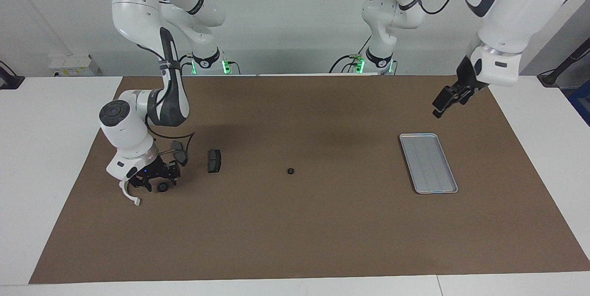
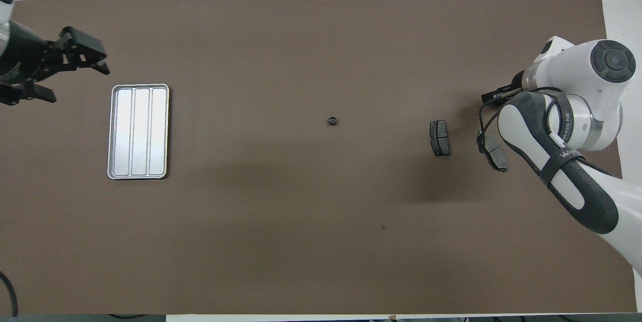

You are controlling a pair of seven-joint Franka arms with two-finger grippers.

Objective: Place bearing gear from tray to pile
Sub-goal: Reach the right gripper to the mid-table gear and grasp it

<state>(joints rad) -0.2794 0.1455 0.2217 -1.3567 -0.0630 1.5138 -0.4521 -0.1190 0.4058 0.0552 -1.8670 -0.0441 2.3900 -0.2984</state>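
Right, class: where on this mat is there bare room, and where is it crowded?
Widest: the mat strip farthest from the robots. Bare too: between tray and gear, and between gear and brake pad. Crowded: the right arm's end, right gripper low among that pad, a second pad and a white bracket. Left gripper hangs over the mat near the tray.

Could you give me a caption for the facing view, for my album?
Right gripper low over a small gear beside white bracket; left gripper raised past an empty tray.
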